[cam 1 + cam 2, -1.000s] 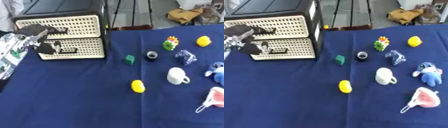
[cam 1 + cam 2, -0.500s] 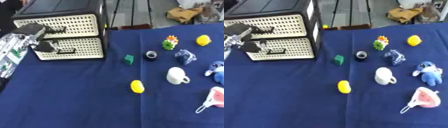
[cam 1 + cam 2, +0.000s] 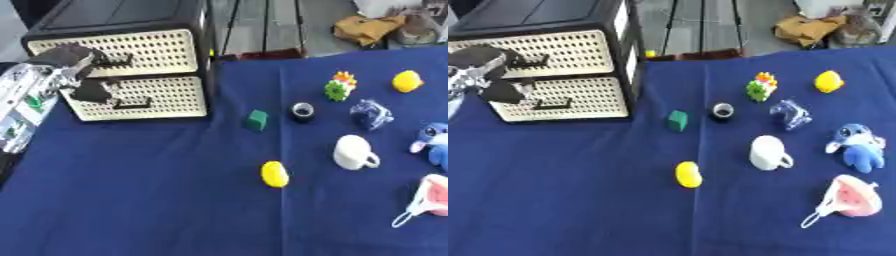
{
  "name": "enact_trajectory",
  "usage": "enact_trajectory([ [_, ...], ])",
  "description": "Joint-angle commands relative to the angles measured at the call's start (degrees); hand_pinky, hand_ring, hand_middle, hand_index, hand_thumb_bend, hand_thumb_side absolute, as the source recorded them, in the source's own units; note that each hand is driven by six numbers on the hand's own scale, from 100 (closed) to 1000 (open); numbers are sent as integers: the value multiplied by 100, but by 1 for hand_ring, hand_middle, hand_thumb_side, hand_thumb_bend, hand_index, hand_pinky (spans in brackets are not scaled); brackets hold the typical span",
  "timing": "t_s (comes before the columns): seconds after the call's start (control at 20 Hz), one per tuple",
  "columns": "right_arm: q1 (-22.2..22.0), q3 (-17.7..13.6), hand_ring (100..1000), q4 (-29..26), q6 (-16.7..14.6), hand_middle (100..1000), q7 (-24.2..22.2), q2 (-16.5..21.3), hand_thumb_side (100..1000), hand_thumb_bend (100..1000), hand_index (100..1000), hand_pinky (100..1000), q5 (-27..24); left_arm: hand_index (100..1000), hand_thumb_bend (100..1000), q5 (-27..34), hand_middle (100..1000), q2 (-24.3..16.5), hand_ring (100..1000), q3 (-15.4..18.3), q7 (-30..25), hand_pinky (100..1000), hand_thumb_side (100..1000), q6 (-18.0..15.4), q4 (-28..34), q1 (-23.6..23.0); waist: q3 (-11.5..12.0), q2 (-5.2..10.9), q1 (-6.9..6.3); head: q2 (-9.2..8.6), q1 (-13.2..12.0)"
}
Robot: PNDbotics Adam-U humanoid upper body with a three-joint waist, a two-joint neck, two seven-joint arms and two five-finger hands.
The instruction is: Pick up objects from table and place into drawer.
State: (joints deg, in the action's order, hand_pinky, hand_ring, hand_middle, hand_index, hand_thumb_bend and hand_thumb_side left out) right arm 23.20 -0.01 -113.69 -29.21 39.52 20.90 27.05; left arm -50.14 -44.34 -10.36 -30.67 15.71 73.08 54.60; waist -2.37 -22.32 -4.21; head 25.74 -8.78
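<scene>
Drawers (image 3: 131, 75) stand at the table's (image 3: 131, 200) far left, both closed; the left hand (image 3: 74, 67) is at their front, fingers curled by the upper handle (image 3: 114, 62). Right of it lie a green block (image 3: 256, 120), yellow lemon (image 3: 275, 174), white mug (image 3: 354, 152).

You look down from the robot's head through two side-by-side eyes, facing forward over the blue table (image 3: 131, 200). Both share the drawer unit (image 3: 149, 55) at upper left; only the right eye shows the whole blue toy (image 3: 857, 150).
</scene>
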Motion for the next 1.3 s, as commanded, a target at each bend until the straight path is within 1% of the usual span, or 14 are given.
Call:
enact_trajectory([
  [0.05,63,-37,568,-90,-54,678,113,61,980,100,700,536,-4,795,100,19,133,-166,100,67,-159,100,493,-23,8,109,-3,97,-4,-53,-17],
  [0.2,62,-39,568,-90,-37,678,123,60,980,100,700,536,-3,771,100,16,132,-168,100,69,-251,100,492,-45,-5,93,-3,102,-11,-46,-13],
  [0.6,53,-51,568,-90,-17,678,146,60,979,100,700,537,-12,748,100,-66,130,-238,100,26,-482,100,480,-48,174,-27,38,123,0,-5,2],
  [0.85,46,-63,568,-90,-6,678,151,58,979,100,700,538,-19,749,100,-128,132,-428,100,-81,-584,100,464,47,782,-302,84,135,11,15,50],
  [1.05,55,-68,569,-90,-6,678,154,56,979,100,700,538,-31,754,100,-155,132,-539,100,-129,-700,100,458,238,1389,-535,118,148,31,20,62],
  [1.3,55,-83,570,-90,-7,678,162,53,978,100,699,537,-55,760,100,-141,133,-592,100,-129,-800,100,461,482,2001,-722,178,177,64,34,67],
])
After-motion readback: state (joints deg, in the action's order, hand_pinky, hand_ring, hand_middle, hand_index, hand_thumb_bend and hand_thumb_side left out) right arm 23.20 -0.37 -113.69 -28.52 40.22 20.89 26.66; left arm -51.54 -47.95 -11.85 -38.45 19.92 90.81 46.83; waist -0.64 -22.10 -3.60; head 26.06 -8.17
